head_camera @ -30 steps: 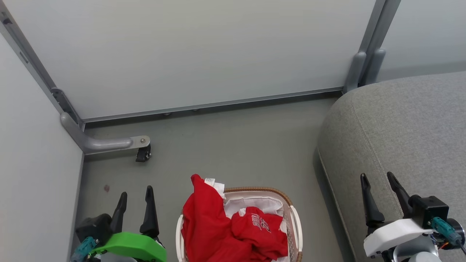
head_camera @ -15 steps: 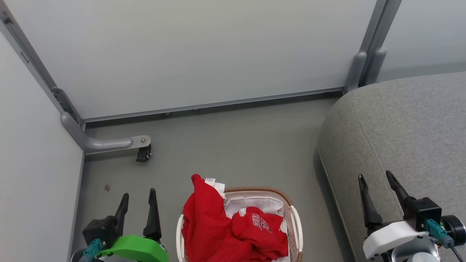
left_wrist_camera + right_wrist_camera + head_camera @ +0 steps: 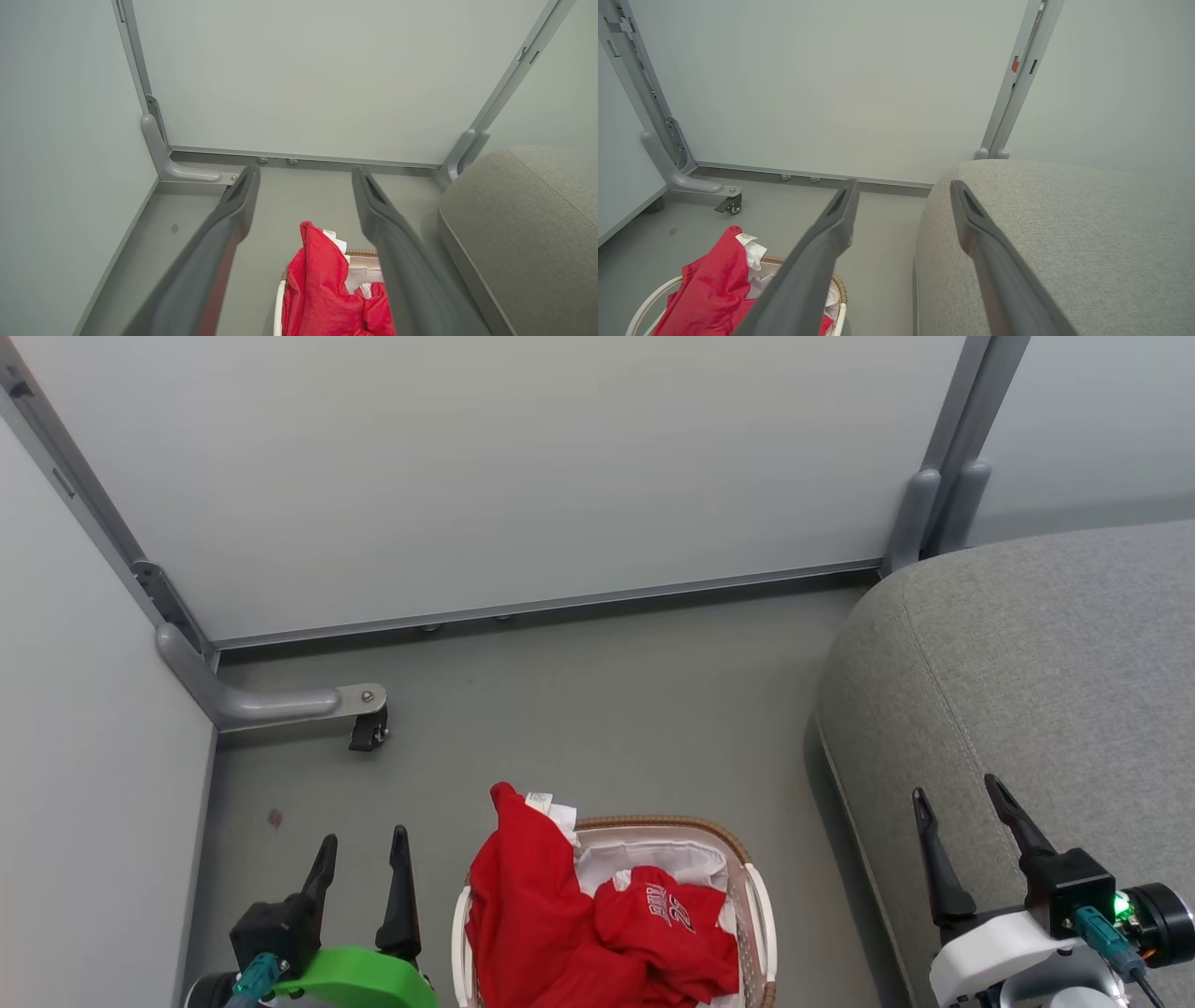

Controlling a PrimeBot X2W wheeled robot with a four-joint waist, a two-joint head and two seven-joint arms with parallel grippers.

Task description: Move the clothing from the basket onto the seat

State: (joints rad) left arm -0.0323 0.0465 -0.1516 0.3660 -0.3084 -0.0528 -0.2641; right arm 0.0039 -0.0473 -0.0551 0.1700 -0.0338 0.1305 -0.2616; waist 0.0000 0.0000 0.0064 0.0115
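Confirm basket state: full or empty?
Full. The red clothing lies crumpled inside the basket, one piece sticking up over its rim. Nothing red lies on the visible part of the seat.

You're looking at a screened-off test bay rather than a lived-in room. Pale partition panels on grey metal posts, one foot on a caster. Bare grey floor. The only household pieces are a grey sofa and a laundry basket.

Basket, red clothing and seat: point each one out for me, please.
basket (image 3: 764, 917), head view, on its white handle nearest the seat.
clothing (image 3: 527, 905), head view, on the middle of the larger red garment.
seat (image 3: 1036, 653), head view, on the bare grey top.
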